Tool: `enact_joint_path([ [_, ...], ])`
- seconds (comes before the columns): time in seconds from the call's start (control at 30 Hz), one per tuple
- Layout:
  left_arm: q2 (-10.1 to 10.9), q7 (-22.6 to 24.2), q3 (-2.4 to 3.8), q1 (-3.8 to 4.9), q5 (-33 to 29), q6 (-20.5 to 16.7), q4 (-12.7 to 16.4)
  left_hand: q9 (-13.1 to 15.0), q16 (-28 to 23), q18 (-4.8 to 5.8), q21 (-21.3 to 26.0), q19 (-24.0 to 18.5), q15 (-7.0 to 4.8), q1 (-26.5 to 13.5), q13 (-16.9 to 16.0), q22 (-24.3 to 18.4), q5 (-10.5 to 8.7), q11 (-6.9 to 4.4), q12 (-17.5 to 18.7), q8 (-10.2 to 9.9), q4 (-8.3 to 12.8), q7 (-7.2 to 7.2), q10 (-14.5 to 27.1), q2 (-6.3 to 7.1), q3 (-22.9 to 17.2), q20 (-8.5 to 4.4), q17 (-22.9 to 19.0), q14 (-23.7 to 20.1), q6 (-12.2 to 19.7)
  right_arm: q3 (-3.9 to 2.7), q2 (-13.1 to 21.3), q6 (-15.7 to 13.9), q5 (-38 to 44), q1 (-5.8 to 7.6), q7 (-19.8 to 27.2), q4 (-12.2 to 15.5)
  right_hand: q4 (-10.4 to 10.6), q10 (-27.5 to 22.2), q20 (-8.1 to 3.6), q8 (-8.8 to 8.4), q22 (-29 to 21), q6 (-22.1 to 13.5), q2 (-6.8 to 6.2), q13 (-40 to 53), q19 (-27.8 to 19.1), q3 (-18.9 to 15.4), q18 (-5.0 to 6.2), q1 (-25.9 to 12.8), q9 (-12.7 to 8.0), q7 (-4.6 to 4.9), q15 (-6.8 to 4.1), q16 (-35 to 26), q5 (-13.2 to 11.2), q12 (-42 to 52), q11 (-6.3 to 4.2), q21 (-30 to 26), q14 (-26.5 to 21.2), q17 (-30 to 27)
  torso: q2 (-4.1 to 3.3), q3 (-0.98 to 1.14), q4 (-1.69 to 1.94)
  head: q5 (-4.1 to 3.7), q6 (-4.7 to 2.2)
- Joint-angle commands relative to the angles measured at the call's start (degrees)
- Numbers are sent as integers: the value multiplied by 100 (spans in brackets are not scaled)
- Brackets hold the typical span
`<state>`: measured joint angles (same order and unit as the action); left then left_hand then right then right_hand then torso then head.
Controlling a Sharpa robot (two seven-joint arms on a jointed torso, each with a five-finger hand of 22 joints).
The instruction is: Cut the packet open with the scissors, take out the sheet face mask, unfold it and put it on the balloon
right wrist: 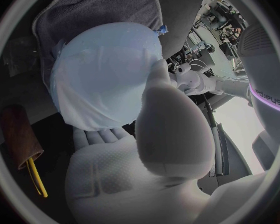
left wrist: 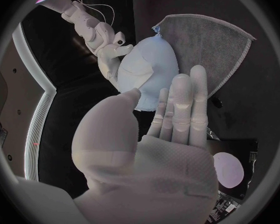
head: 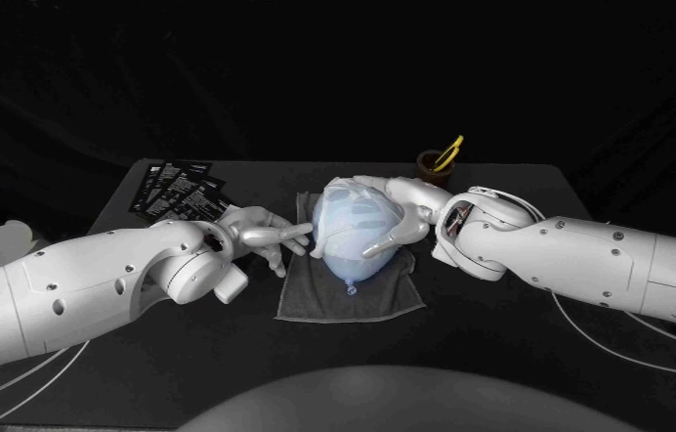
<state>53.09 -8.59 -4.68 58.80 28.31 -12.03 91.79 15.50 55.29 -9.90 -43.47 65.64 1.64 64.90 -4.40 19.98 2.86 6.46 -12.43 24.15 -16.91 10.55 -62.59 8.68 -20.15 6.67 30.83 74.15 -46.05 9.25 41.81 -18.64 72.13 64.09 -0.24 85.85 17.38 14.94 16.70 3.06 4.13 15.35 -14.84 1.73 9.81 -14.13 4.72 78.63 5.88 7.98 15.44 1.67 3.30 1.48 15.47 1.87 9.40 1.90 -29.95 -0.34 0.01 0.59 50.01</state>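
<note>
Centre frame in the head view: the balloon lies on a grey towel, its knot pointing to the bottom of the picture, with the pale sheet face mask draped over its upper part. The right hand comes in from the right and cups the balloon, fingers curled over its top and right side, holding it. The left hand sits just left of the balloon, empty, fingers spread and pointing at it; contact unclear. Packets are fanned at upper left. The yellow-handled scissors stand in a brown cup above the right hand.
</note>
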Motion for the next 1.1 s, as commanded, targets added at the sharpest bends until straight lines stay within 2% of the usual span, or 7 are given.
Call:
enact_joint_path([
  [0.03,-34,-177,0,-27,-95,208,23,-6,52,-60,-45,53,0,-25,9,22,-4,8,41,11,11,19,23,-25,70,-4,17,83,21,35,1,219,20,-45,-53,0,-7,5,17,21,9,41,27,10,27,35,-67,26,6,919,45,-24,-6,34,33,27,-12,-7,3,1,-3,2,-1],
  [0.1,-48,-201,-1,-44,-123,254,29,2,189,-62,-86,96,-7,7,6,42,-3,1,59,40,14,14,-38,-71,127,-10,192,186,-6,35,2,219,19,-45,-54,0,-7,9,17,24,9,52,28,10,27,36,-66,26,10,919,45,-24,-6,34,34,28,-12,-7,3,1,-2,-5,-1],
  [0.3,-81,-285,-3,-69,-151,483,48,40,301,-66,-242,176,-98,30,-43,128,-3,-111,72,184,10,-109,-400,-218,343,-83,184,317,-265,35,6,219,17,-46,-53,2,-7,10,17,25,9,54,28,10,28,36,-66,26,11,919,46,-24,-6,34,35,28,-12,-7,2,2,0,-8,-1],
  [0.43,-97,-307,-3,-74,-152,601,53,22,343,-61,-317,176,-139,-25,-63,175,-3,-159,113,172,5,-162,-537,-299,475,-120,164,346,-414,35,9,219,14,-46,-52,4,-7,10,17,25,9,54,28,10,28,36,-66,26,11,919,46,-24,-6,34,35,28,-12,-7,-1,3,-1,-12,-1],
  [0.67,-136,-182,-1,-77,-345,603,55,-11,371,-56,-346,133,-150,-50,-84,201,-3,-179,141,110,8,-189,-598,-342,571,-130,169,327,-485,35,11,215,9,-46,-52,6,-7,10,17,25,9,54,28,10,28,36,-66,26,11,919,46,-24,-6,34,35,28,-12,-7,2,5,-3,-25,-1],
  [0.87,-150,255,-1,-78,-979,276,56,-113,263,-41,-269,-176,-101,95,-111,198,-1,-152,154,-111,11,-191,-436,-460,702,-86,-26,-81,-455,35,10,213,8,-46,-53,4,-7,18,17,33,10,74,30,11,29,38,-66,25,18,920,46,-24,-7,36,37,29,-14,-7,3,8,-2,-22,-1],
  [1.1,-144,609,-1,-78,-1437,-46,45,-207,167,-29,-25,-639,20,309,-145,113,0,-62,57,-320,11,-163,64,-579,886,49,-149,-779,-429,35,9,214,7,-48,-52,0,-7,18,17,33,10,74,30,11,29,38,-66,25,18,920,46,-24,-7,36,37,29,-14,-7,1,4,-3,-29,-1],
])
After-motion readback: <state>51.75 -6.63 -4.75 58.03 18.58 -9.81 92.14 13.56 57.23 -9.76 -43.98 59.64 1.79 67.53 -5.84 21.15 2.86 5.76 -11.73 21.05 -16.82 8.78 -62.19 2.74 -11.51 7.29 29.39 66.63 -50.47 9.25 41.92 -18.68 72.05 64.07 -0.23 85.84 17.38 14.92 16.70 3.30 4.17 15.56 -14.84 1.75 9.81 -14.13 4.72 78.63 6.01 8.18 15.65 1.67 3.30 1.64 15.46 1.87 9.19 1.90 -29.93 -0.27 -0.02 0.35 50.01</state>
